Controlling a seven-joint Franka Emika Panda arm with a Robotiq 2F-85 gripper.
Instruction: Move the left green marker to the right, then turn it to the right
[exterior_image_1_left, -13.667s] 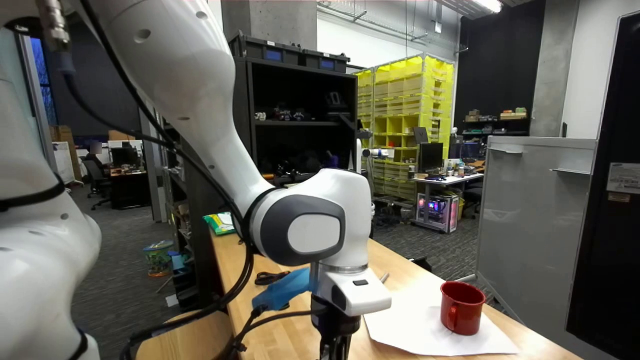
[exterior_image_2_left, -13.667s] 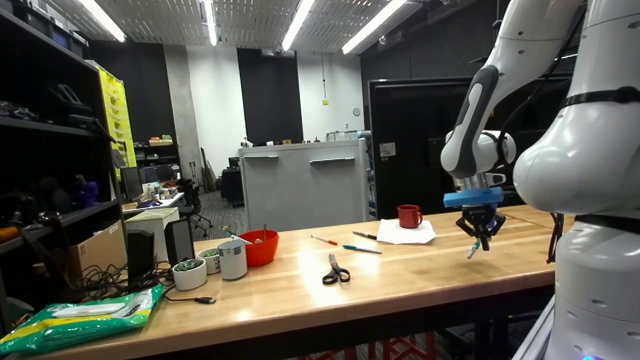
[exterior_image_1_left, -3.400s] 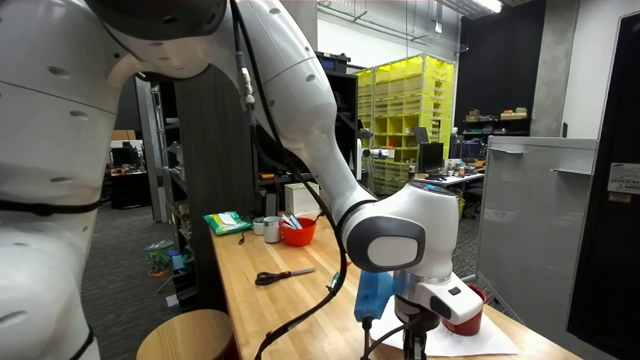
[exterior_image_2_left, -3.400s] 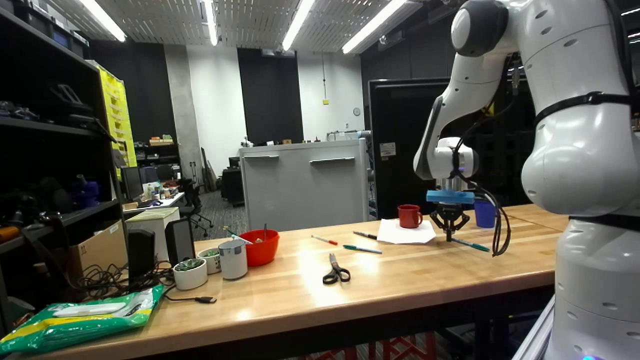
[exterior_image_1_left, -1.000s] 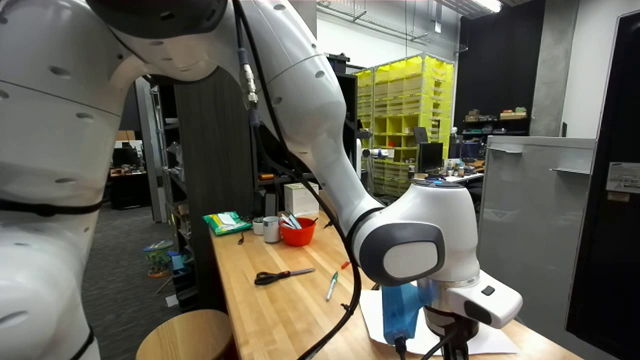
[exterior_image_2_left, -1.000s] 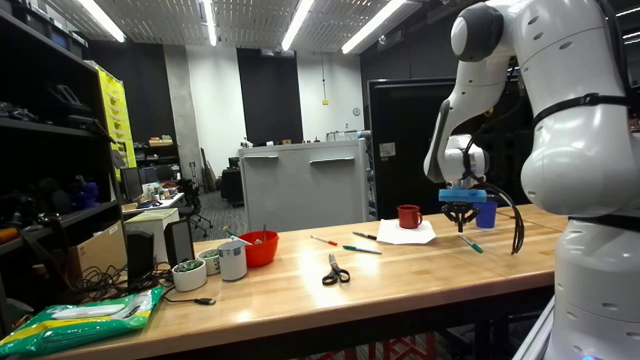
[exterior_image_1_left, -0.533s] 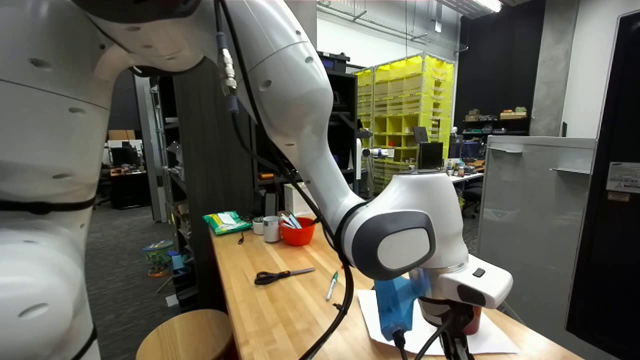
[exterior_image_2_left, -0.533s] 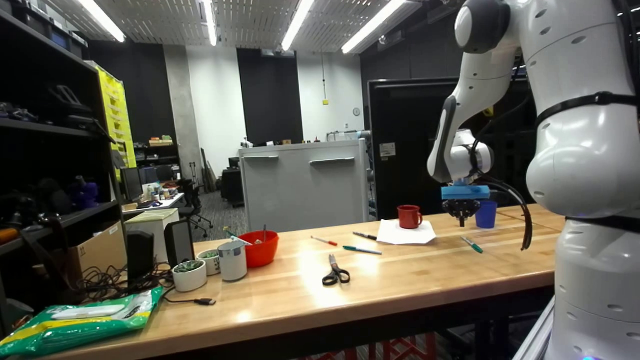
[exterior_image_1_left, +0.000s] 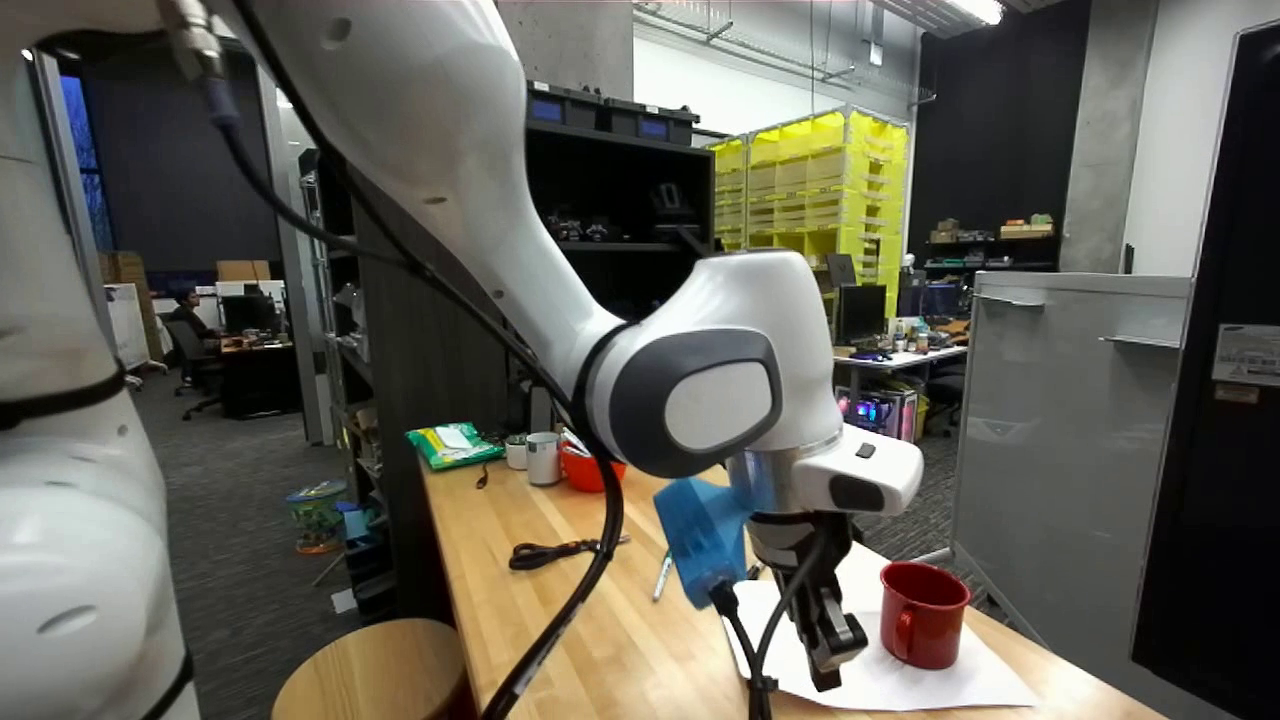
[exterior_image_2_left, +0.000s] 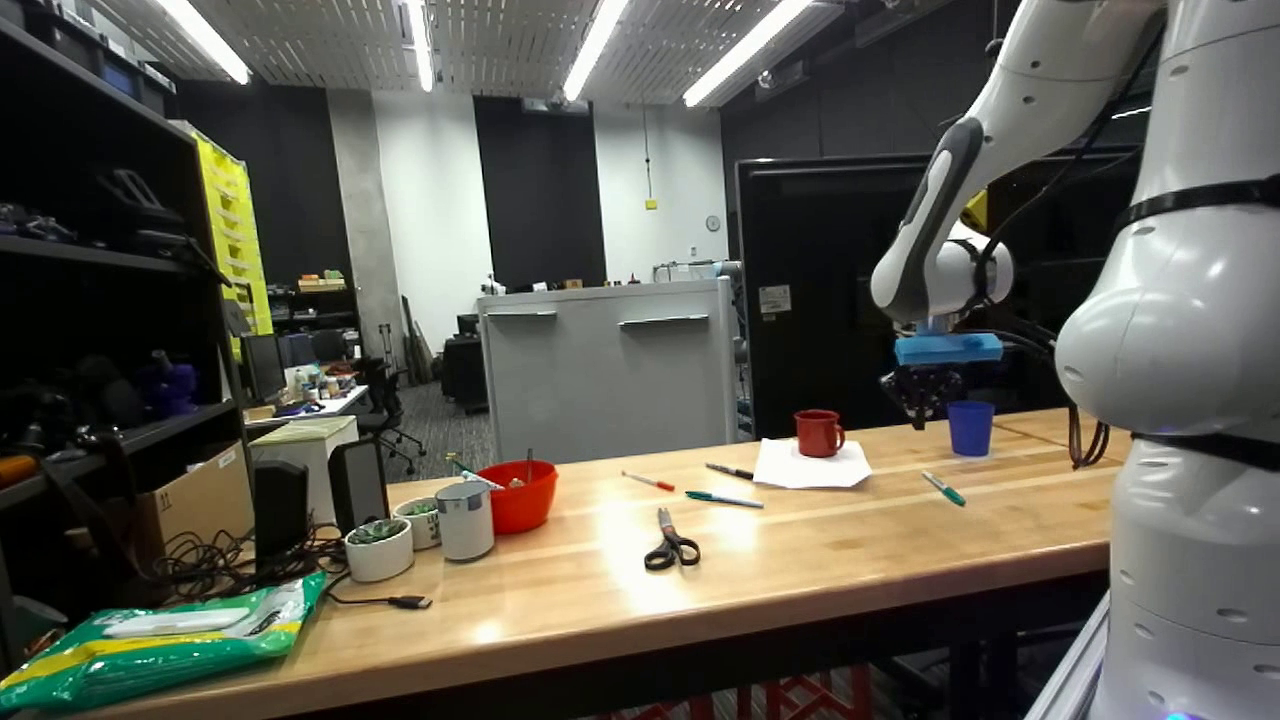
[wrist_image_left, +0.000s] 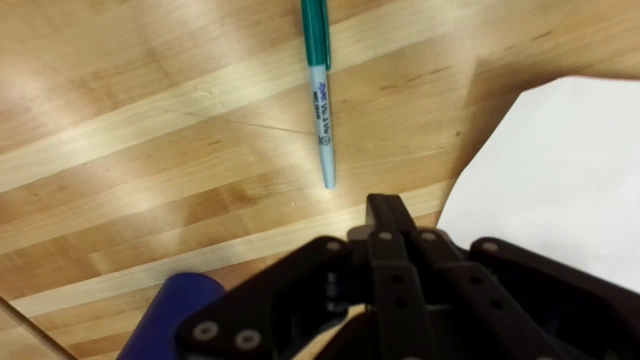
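Light wood bench (exterior_image_2_left: 560, 575) crosses a lab; black shelving (exterior_image_2_left: 100, 252) at left, grey cabinet (exterior_image_2_left: 605, 380) on the far side. Left/right/near/far taken from the bench's long near edge.

Green marker (exterior_image_2_left: 943, 489) lies flat on the bench toward the right, on the near side of the blue cup (exterior_image_2_left: 970, 430), right of the white paper (exterior_image_2_left: 810, 474). Long axis is diagonal: green cap points near and right, pale end far and left. Wrist view puts the pale end just beside the gripper (wrist_image_left: 387, 205), apart from it. Jaws are closed, pressed together side by side; gripper is up above the bench, tilted.

Vs earlier: in the oldest frames the jaws hold the marker tilted over the bench; now it's lying down. A few seconds back its axis runs more left-right, now more near-far. Against half a second ago, gripper is higher, marker in the same place.

Rest of bench: red mug (exterior_image_2_left: 819, 433) upright on the paper, handle to the right. Left of the paper: black marker (exterior_image_2_left: 729, 471), second green marker (exterior_image_2_left: 724, 499) with cap to the left, red-capped pen (exterior_image_2_left: 648, 481), scissors (exterior_image_2_left: 670, 540) with blades pointing far. Further left, orange-red bowl (exterior_image_2_left: 522, 510) with pens in it, grey-white tin (exterior_image_2_left: 466, 525), potted plants (exterior_image_2_left: 380, 552), green packet (exterior_image_2_left: 170, 640) near left corner.

Room: yellow bin rack (exterior_image_1_left: 805, 180) and a seated person (exterior_image_1_left: 190, 312) well back.
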